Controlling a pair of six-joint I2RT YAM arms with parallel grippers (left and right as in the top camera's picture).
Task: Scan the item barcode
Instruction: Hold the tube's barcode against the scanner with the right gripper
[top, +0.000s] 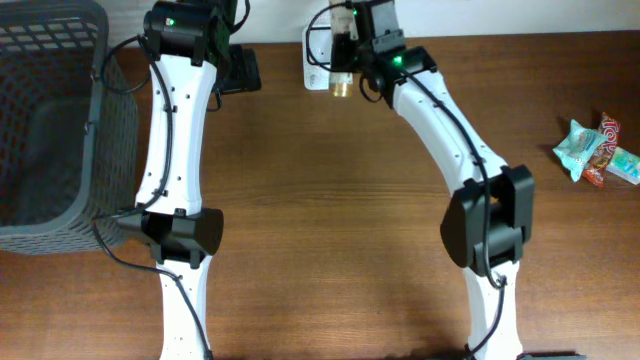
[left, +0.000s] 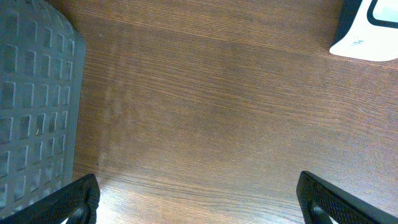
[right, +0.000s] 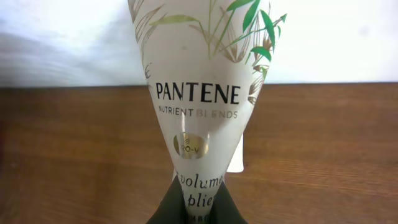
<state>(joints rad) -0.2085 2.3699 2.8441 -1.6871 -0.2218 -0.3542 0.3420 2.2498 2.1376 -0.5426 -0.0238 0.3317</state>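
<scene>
Right claw (right: 198, 210) pinches Pantene tube (right: 199, 93); basket (top: 118, 150) apart

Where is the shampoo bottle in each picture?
Overhead: the shampoo bottle is at the top middle, mostly hidden.
Left wrist: not in it.
Right wrist: it fills the middle, gripped at the bottom edge by the right end effector.
Shared landmark: the brown wooden table shows in all three views.
</scene>
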